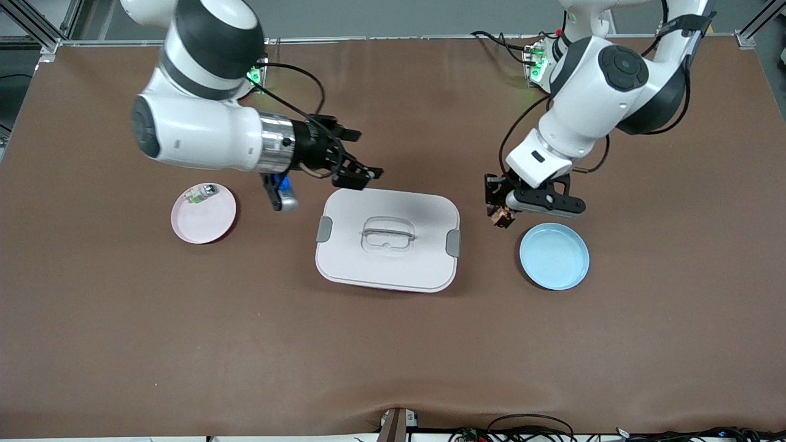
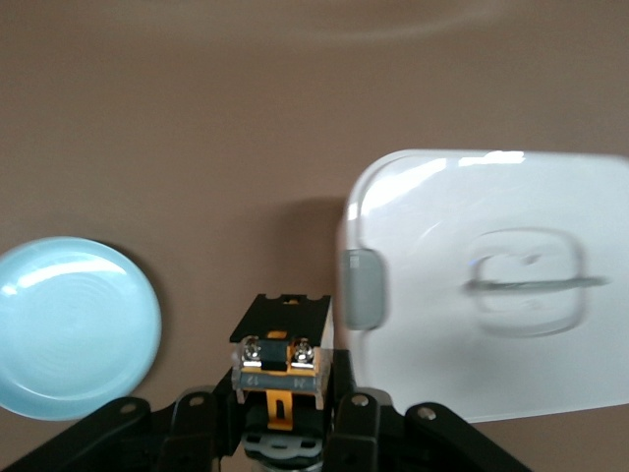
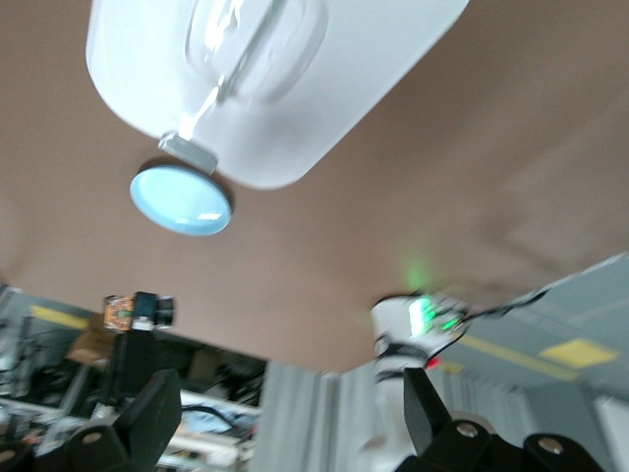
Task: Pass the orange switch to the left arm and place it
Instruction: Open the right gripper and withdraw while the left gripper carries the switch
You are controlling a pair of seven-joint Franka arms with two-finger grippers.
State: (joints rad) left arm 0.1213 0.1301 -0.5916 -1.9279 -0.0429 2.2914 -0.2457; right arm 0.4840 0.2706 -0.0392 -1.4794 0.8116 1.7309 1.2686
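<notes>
Your left gripper [image 1: 500,216] is clamped on the orange switch [image 2: 279,366], aloft between the box [image 1: 388,240] and blue plate [image 1: 554,256] – carry it to the blue plate and place it there; your right gripper is moving away, spread wide at the box's eleven o'clock.

Brown table [image 1: 393,344], white box [image 1: 388,270], pink plate [image 1: 206,222], blue plate [image 1: 554,256]

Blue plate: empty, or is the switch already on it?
Empty. The blue plate shows only bare surface. The orange switch is off the table, clamped in the left gripper beside the plate.
</notes>
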